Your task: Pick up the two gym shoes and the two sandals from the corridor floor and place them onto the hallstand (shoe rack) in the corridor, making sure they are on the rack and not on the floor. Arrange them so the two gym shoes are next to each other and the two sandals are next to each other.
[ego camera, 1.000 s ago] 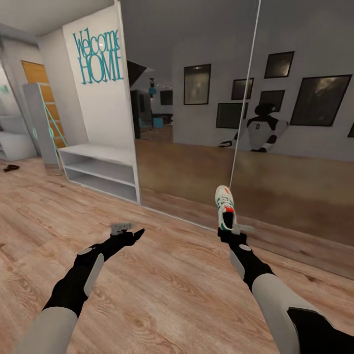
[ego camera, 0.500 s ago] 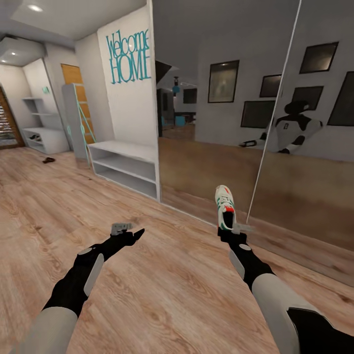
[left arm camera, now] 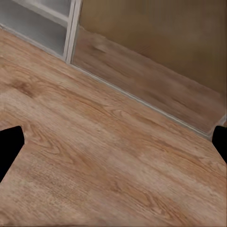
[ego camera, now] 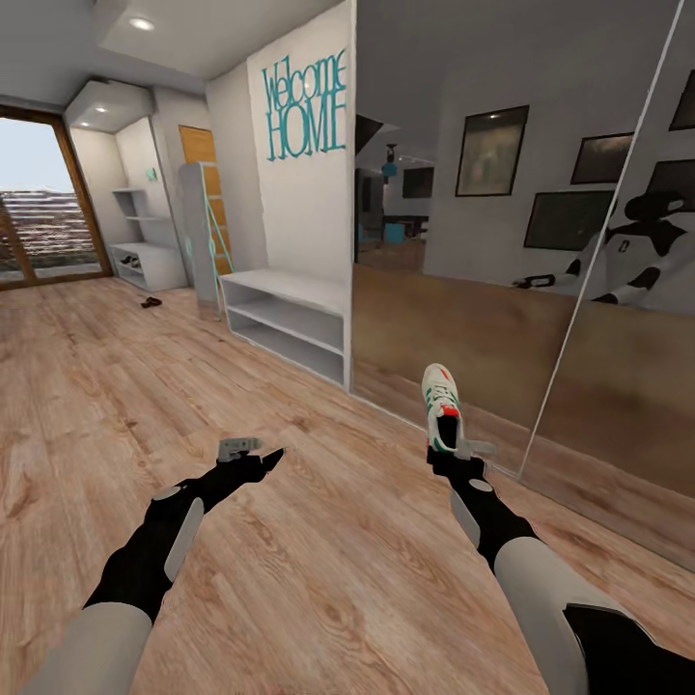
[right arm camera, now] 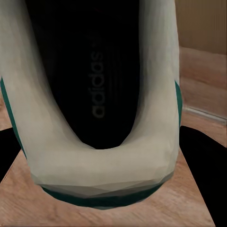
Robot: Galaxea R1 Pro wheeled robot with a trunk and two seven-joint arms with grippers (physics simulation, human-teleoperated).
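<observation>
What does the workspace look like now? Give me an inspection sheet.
Surface: wood plank floor.
Job's things: one gym shoe held toe-up in the right gripper; a small dark sandal-like thing on the far floor; hallstand at the corridor's end.
Clutter: nothing seen.
Grippers: left gripper open, holding nothing; right shut on the shoe's heel.
Cables: nothing seen.
Surroundings: white bench, mirror wall, window.

Bright, even rendered light from ceiling spots (ego camera: 141,23) and window (ego camera: 39,208); soft, blurry wrist views.
</observation>
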